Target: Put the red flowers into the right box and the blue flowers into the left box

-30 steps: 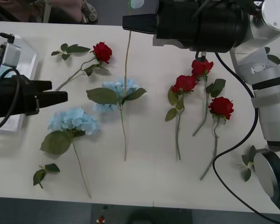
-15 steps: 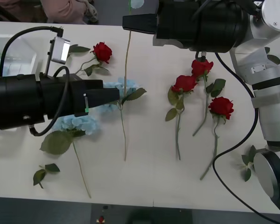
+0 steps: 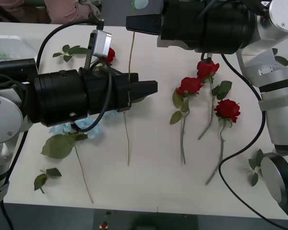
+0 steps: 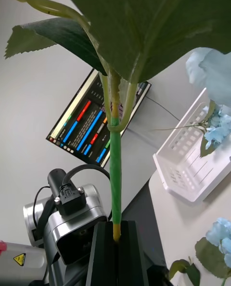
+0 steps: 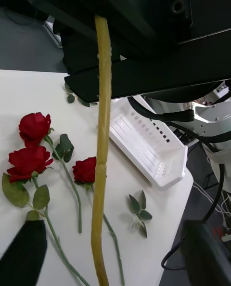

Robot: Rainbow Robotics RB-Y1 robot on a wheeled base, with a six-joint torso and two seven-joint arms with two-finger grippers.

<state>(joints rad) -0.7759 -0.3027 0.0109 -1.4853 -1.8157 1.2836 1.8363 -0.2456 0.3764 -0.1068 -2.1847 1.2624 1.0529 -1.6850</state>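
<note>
Your left end effector [image 3: 151, 88] is hovering open over the surface [image 3: 149, 187], near the blue flowers [image 3: 81, 125] — three red flowers [image 3: 227, 109] are lying beyond to the right. Farther back, your right end effector [image 3: 132, 23] is clamping a blue flower stem [image 4: 115, 170] upright; the left box [image 4: 192, 163] is standing behind.

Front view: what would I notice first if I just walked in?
You'd first see the big black left arm lying across the middle of the table over the blue flowers, with the left gripper open beside a long green stem. That stem hangs from the right gripper, which is shut on it at the far edge. Three red roses lie on the right.
</note>
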